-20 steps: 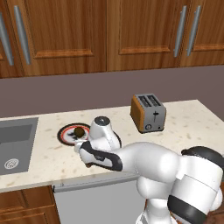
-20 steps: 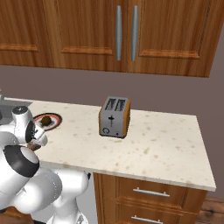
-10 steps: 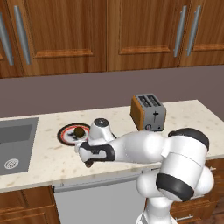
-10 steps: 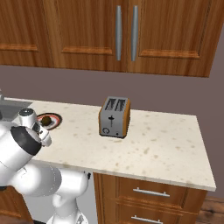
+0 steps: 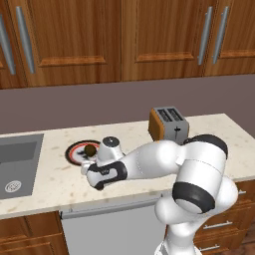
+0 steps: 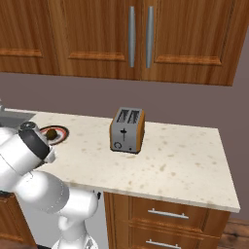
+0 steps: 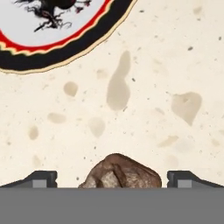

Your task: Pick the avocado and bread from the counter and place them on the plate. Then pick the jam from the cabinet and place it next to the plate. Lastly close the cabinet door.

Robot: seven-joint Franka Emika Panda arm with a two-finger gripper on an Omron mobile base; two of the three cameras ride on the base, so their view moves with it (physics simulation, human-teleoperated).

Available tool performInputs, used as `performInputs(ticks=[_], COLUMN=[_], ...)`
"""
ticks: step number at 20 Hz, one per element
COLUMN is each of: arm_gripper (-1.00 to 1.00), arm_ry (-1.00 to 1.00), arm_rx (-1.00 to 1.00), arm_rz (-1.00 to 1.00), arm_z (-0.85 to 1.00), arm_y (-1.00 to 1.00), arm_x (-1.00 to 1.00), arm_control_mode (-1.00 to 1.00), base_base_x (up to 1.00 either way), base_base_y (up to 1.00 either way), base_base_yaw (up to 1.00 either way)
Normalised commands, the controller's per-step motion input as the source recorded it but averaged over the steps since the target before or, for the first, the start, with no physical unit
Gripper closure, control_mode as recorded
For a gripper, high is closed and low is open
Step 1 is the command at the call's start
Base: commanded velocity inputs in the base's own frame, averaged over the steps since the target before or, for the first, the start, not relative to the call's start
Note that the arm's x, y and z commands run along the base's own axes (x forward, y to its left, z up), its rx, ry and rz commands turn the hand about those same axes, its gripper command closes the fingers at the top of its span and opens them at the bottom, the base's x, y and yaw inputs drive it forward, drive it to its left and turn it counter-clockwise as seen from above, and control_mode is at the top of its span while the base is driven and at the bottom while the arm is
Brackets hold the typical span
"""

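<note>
In the hand view the gripper [image 7: 112,177] is seen spread wide, its two dark fingertips [image 7: 41,178] set well apart at either side of the bread [image 7: 121,171], which lies between them on the counter [image 7: 153,96]; whether the tips touch the bread cannot be told. The bread is shown as a brown, lumpy piece, only its upper part being visible. Farther along the same view, the red and black rim of the plate [image 7: 65,43] is seen, apart from the bread, with a dark pattern on its white middle. In the left base view the arm is bent low over the counter [image 5: 55,174], just beside the plate [image 5: 74,152], and the avocado [image 5: 90,149] is seen resting on that plate as a small dark ball. The plate [image 6: 59,133] and the avocado [image 6: 50,134] are also seen in the right base view, beyond the arm's wrist. A toaster [image 5: 168,124] stands upright on the counter, well apart from the plate. A grey sink [image 5: 17,162] is set into the counter beyond the plate. Above, the cabinet [image 6: 141,36] is seen with both doors shut and its two long silver handles side by side.
</note>
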Motion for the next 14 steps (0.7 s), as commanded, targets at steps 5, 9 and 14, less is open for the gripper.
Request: performInputs(ticks=[5,9,14], arm_gripper=[1.00,1.00,1.00], arm_ry=[0.00,0.00,0.00], arm_rx=[0.00,0.00,0.00], arm_rz=[0.00,0.00,0.00], arm_z=[-0.21,-0.32,-0.26], arm_y=[0.14,0.00,0.00], arm_x=[0.03,0.00,0.00], arm_control_mode=[-1.00,-1.00,-1.00], base_base_x=[0.00,0.00,0.00], base_base_y=[0.00,0.00,0.00], base_base_yaw=[0.00,0.00,0.00])
